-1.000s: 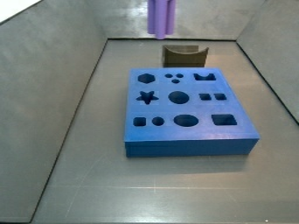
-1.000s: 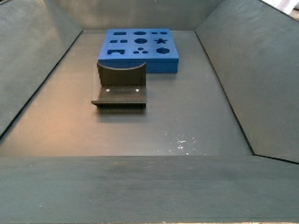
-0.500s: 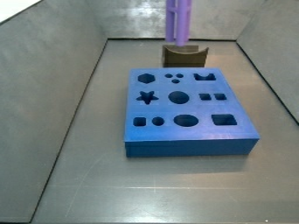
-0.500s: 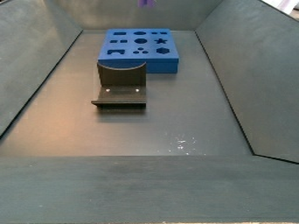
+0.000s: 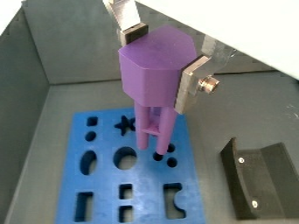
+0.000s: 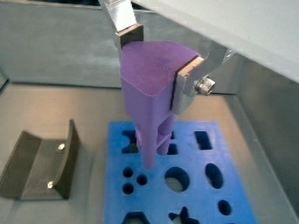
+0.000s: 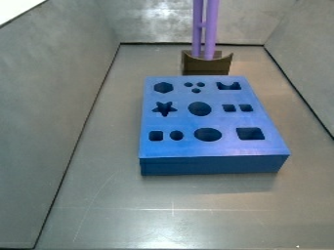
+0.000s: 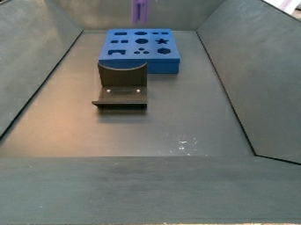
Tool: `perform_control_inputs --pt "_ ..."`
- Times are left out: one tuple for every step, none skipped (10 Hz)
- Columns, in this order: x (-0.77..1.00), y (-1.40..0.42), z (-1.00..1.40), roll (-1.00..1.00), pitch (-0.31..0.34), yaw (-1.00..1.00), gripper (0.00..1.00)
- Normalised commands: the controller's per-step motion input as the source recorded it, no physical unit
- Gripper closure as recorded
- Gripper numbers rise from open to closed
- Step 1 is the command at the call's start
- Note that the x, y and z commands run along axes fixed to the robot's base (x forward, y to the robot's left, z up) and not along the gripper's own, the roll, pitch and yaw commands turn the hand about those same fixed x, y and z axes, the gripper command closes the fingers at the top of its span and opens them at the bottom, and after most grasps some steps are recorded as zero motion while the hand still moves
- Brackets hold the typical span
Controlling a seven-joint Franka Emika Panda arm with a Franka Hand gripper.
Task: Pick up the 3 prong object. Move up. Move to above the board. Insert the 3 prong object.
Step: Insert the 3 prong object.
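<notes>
My gripper [image 5: 160, 51] is shut on the 3 prong object [image 5: 152, 74], a light-purple ridged rod that hangs upright from the fingers [image 5: 193, 77]. In both wrist views its lower prongs point down over the board [image 5: 103, 179], a blue slab with dark cut-out holes, and are still above it. The gripper [image 6: 158, 54] holds the rod's thick top [image 6: 149, 92] over the board [image 6: 205, 188]. In a side view only the rod [image 7: 206, 24] shows, high behind the board [image 7: 216, 146]; the gripper is out of frame. It also shows in a side view [image 8: 141, 10] above the board [image 8: 165, 60].
The fixture [image 7: 206, 64], a dark L-shaped bracket, stands on the floor just behind the board, and shows in other views [image 8: 121, 88] [image 5: 260, 175] [image 6: 41, 162]. Grey sloping walls [image 7: 78, 88] enclose the floor on all sides.
The rod has shifted right and lower in one side view. In the other it has come down into frame above the board's far edge. The board and fixture have not moved.
</notes>
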Motion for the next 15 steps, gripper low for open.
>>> perform_control_inputs --pt "-0.06 0.22 -0.57 0.15 -0.131 0.26 1.00" --pt "-0.06 0.21 -0.56 0.16 -0.110 0.14 1.00" --pt "-0.10 0.18 -0.51 0.18 -0.079 0.04 1.00" --pt "-0.07 0.13 -0.43 0.16 -0.020 0.00 1.00" --pt "-0.09 0.13 -0.34 0.13 0.000 -0.11 1.00" --pt "-0.07 0.08 -0.26 0.12 0.000 -0.23 1.00" --pt "-0.14 0.02 -0.08 0.05 0.000 -0.18 1.00" --pt "0.05 0.00 -0.13 0.00 0.000 0.00 1.00" --pt "0.00 -0.03 -0.21 0.00 0.000 -0.36 1.00" --pt "0.00 0.00 -0.06 0.00 0.000 -0.20 1.00" --pt "0.00 0.00 0.00 0.00 0.000 -0.09 1.00" --pt "0.00 0.00 0.00 0.00 0.000 0.00 1.00" --pt "0.15 -0.12 -0.14 -0.06 -0.031 -0.25 1.00" --pt "0.11 -0.02 -0.08 -0.05 -0.003 -0.19 1.00" --pt "0.00 0.00 -0.02 -0.01 0.000 -0.05 1.00"
